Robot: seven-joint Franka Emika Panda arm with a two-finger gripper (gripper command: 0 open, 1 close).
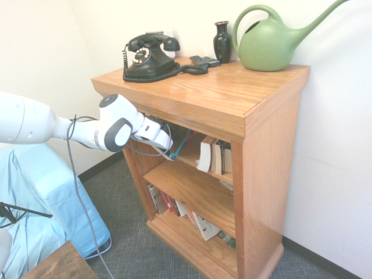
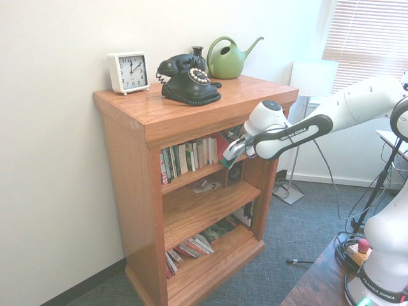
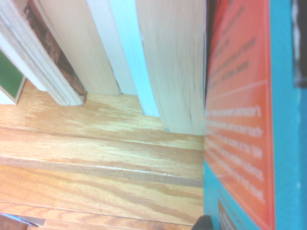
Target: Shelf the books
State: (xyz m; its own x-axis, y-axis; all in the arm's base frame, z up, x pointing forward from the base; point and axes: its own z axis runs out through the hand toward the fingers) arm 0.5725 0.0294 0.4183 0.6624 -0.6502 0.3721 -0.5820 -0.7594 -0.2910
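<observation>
Turquoise edging of the book (image 1: 179,146) is being seen at the top shelf (image 1: 192,154) mouth, clamped in the closed gripper (image 1: 164,141). Opposite, the gripper (image 2: 231,152) is being shown beside shelved books (image 2: 190,155). Close up, the glossy cover (image 3: 240,124) is being judged stiff, slippery, best pinched near its spine.

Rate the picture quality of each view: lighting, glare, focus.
First exterior view: even light, sharp, mild wide-angle bend. Second exterior view: the slatted window blind is blown out, with glare on the white wall. Wrist view: soft and close, the turquoise-and-orange book cover blurred, its print unreadable, though the oak shelf board shows grain.
</observation>
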